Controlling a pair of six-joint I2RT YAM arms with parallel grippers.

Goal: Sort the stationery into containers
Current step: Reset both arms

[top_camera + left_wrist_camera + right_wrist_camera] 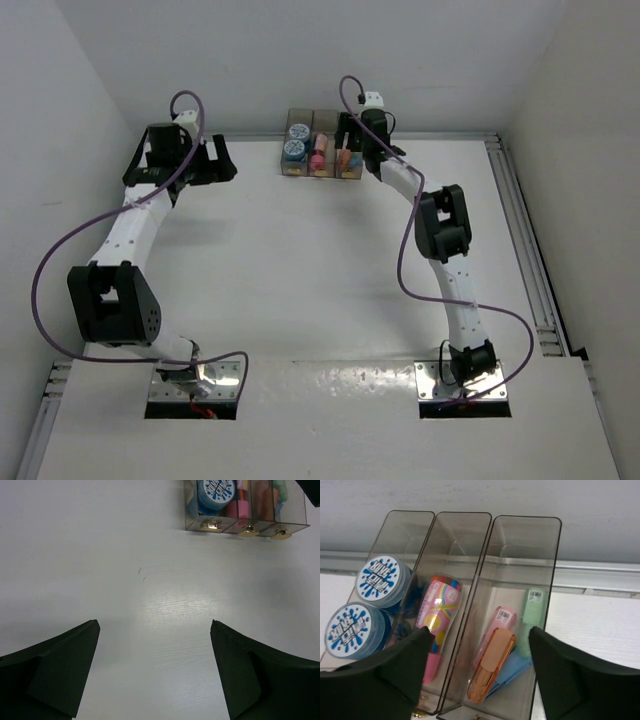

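Three bins [470,545], near ends partly hidden

You have three translucent grey-brown bins [492,535], joined in a row, just ahead of and below your right pincer [480,632]. Beyond its left fingertip, the left bin holds two blue-and-white cylinders [379,577], upright, one behind the other. Beside that fingertip, the middle bin holds a pink patterned capsule [439,611]. Between the fingertips, the right bin holds an orange piece [492,662] lying over a blue piece [514,667], with a pink piece [501,619] and a green piece [533,612] farther back.
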